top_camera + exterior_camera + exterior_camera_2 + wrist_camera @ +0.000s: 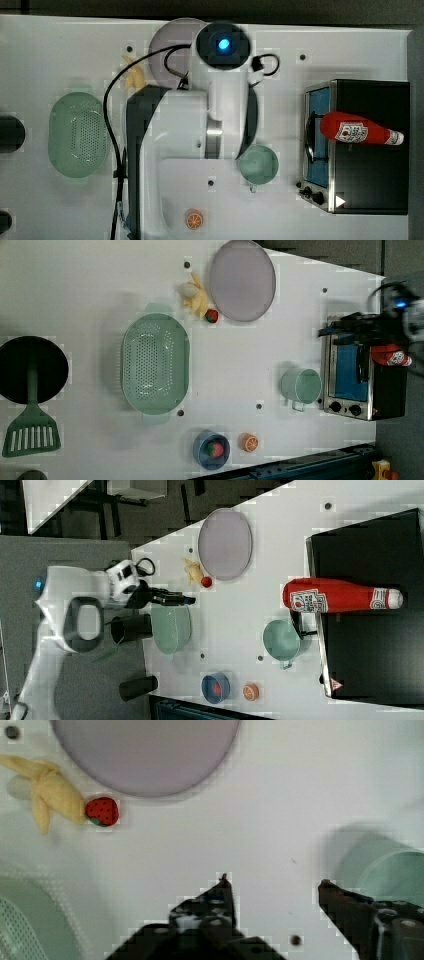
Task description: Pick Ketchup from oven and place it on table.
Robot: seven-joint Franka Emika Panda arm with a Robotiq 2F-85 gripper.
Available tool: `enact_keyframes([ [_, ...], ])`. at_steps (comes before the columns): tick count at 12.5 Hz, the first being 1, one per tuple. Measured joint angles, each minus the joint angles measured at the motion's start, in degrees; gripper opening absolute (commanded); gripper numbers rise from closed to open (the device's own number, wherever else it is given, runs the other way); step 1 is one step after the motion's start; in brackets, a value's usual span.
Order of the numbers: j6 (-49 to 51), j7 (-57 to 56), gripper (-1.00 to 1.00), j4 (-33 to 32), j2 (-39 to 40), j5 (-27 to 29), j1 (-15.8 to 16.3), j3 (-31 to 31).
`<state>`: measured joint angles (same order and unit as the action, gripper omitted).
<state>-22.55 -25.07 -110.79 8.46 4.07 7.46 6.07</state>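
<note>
The Ketchup (357,129), a red bottle with a white cap, lies on its side on the black top of the oven (372,190). Its base reaches over the oven's front edge and its cap points to the top view's right. The left view shows the Ketchup (392,355) on the oven (350,405) too, above the blue glass door. My gripper (272,882) hangs open over bare white table (60,50), nothing between its fingers (215,905). In the right view the gripper (189,600) is far to the left of the Ketchup (335,596).
A green cup (258,163) stands just in front of the oven door. On the table are also a purple plate (242,280), a banana (45,795), a strawberry (102,811), a green colander (155,362), a blue bowl (211,450), an orange slice (249,442), and a spatula (31,432).
</note>
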Motion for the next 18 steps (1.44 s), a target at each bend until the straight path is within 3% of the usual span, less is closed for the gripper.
enact_keyframes([
  [2,-5.53,1.64,0.29,-6.04,0.01,-2.08,0.78,-0.18],
  [5,-11.53,3.29,0.29,-10.97,2.18,-0.59,1.10,1.30],
  [11,-31.61,3.58,0.29,-24.28,5.64,-0.28,-1.89,3.50],
  [12,-34.13,3.68,0.35,-24.84,6.95,-0.88,-2.41,3.73],
  [15,-38.66,3.72,0.97,-24.73,11.14,-1.59,-2.89,3.47],
  [18,-37.32,4.46,1.00,-25.63,11.09,-0.17,-2.07,3.59],
])
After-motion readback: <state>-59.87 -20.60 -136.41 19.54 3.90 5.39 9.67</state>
